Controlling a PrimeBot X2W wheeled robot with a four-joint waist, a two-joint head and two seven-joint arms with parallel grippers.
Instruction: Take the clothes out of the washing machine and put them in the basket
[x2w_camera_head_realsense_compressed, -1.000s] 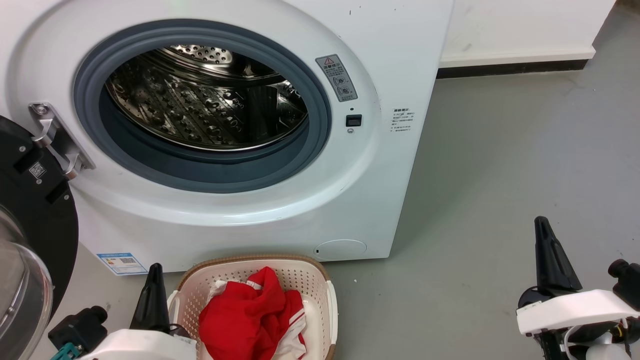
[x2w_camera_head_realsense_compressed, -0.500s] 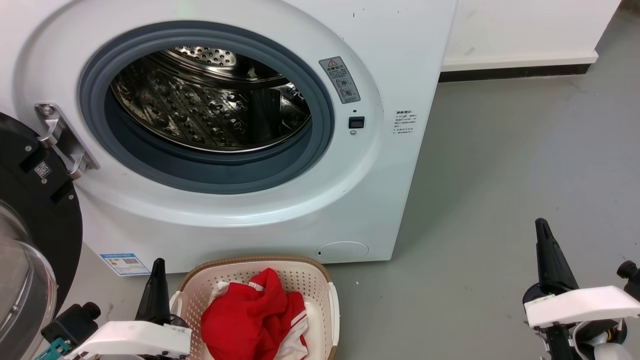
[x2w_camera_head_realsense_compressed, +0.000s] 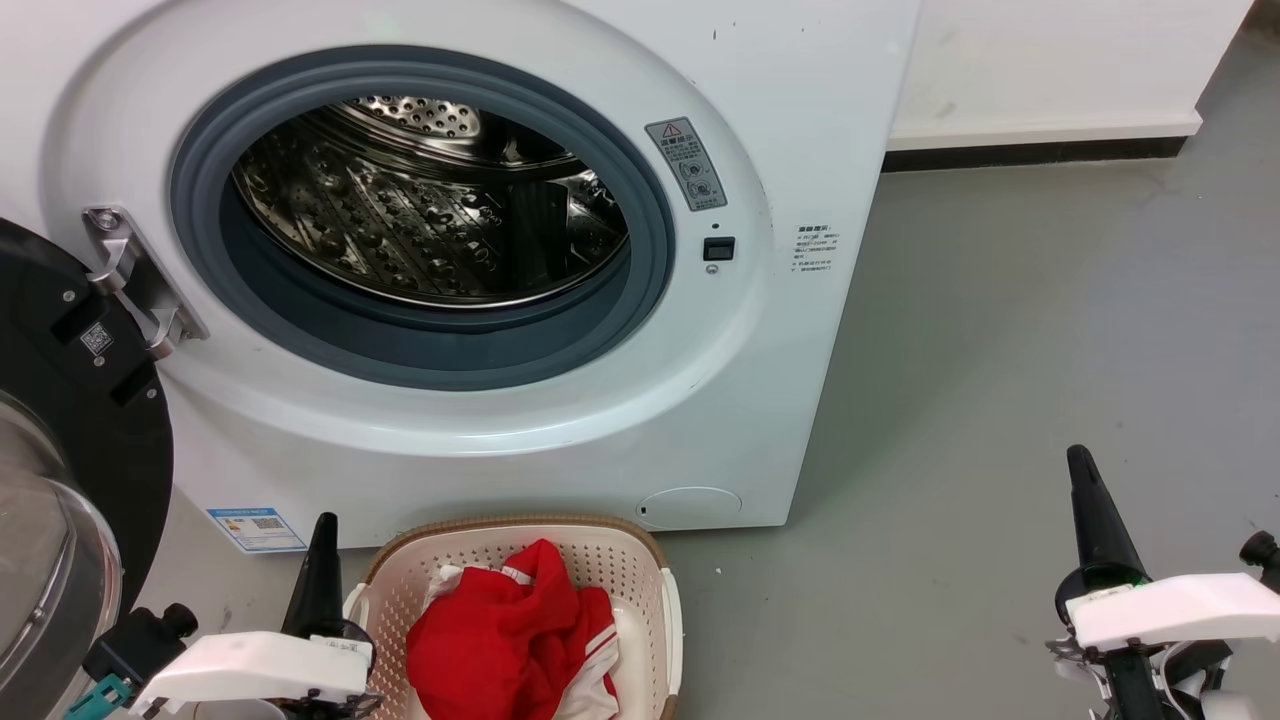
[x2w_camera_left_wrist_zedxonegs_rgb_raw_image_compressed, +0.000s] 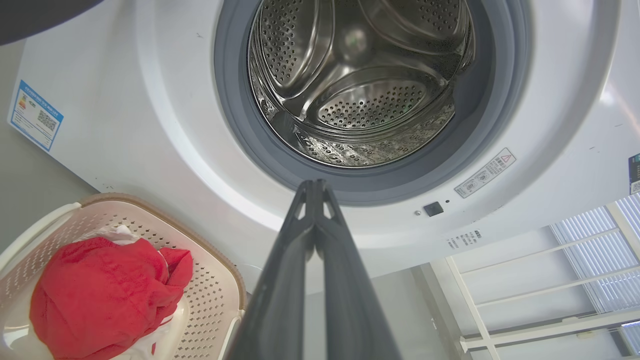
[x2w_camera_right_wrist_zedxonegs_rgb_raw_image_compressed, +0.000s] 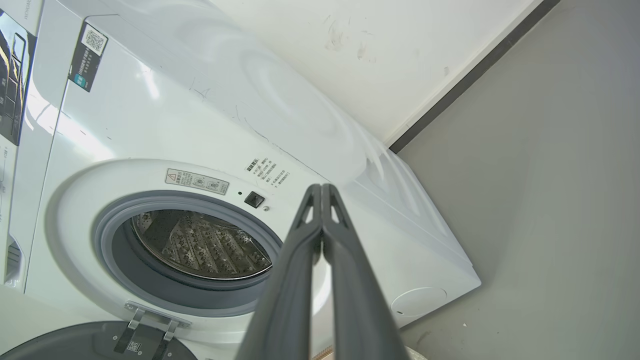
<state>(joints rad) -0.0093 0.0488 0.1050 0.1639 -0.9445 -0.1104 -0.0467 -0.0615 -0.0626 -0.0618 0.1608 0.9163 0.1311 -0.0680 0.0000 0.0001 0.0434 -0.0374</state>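
Clothes (x2w_camera_head_realsense_compressed: 510, 640), crumpled red fabric with white stripes, sit in the perforated cream basket (x2w_camera_head_realsense_compressed: 500, 522) just beside the left gripper (x2w_camera_head_realsense_compressed: 323, 540). The right gripper (x2w_camera_head_realsense_compressed: 1080, 470) is well apart. Left wrist: its 2 fingers (x2w_camera_left_wrist_zedxonegs_rgb_raw_image_compressed: 300, 260) are pinched together, pointing at the washing machine (x2w_camera_left_wrist_zedxonegs_rgb_raw_image_compressed: 150, 125) and its shiny holey steel drum (x2w_camera_left_wrist_zedxonegs_rgb_raw_image_compressed: 360, 75). Right wrist: fingers pinched together too.

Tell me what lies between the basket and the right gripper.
Bare grey floor; the head view shows nothing lying between the basket and the right gripper.
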